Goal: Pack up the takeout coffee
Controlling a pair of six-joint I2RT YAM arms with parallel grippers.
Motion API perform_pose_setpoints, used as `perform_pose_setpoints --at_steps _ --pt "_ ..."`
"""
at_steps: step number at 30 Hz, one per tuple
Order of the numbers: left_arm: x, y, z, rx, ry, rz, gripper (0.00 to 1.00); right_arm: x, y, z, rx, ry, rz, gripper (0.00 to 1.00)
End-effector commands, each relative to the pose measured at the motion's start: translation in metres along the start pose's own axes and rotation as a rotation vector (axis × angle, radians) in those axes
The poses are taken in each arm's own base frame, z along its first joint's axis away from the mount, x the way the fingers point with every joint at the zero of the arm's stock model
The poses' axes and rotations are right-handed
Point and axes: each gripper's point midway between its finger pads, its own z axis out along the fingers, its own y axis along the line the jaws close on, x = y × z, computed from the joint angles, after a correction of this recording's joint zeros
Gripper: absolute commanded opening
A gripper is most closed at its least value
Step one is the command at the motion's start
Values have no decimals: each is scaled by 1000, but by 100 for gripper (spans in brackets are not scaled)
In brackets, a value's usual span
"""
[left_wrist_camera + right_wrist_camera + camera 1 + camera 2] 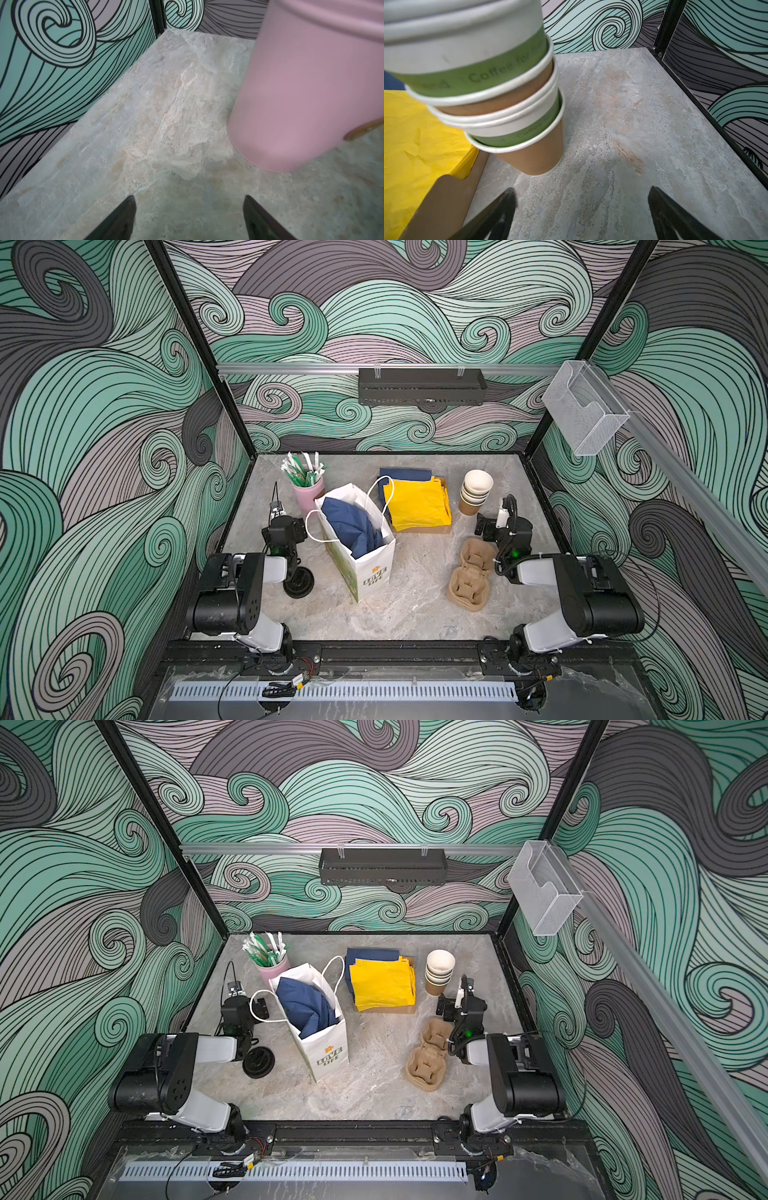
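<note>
both released: left end effector (189, 197) by pink cup (301, 93), right end effector (581, 188) by cup stack (500, 99).

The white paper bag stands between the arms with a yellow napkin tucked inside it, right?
No. The white paper bag holds a dark blue napkin, not a yellow one; the yellow napkins lie stacked beside it, as both top views show. It does stand between the arms.

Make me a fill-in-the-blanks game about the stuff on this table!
The cup holding the straws is ____. The top napkins in the pile are ____. The bundle tucked in the paper bag is dark ____.
Missing words: pink, yellow, blue.
</note>
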Motion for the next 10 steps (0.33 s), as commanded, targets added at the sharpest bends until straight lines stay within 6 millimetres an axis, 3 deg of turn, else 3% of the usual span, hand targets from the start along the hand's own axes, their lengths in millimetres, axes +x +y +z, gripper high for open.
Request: perform_pose_setpoints --at_steps 1,5,7,10 --pt "-17 -4 1 17 -28 -12 86 -8 -1 4 17 -6 -33 99" --pt "-19 -3 3 11 -33 -9 86 -6 -1 10 11 15 -28 99" --pt "-19 -3 2 10 -27 -10 98 -8 -1 8 11 6 -27 99" --pt "-20 -4 1 11 -34 -6 99 -10 0 3 8 -19 -33 99"
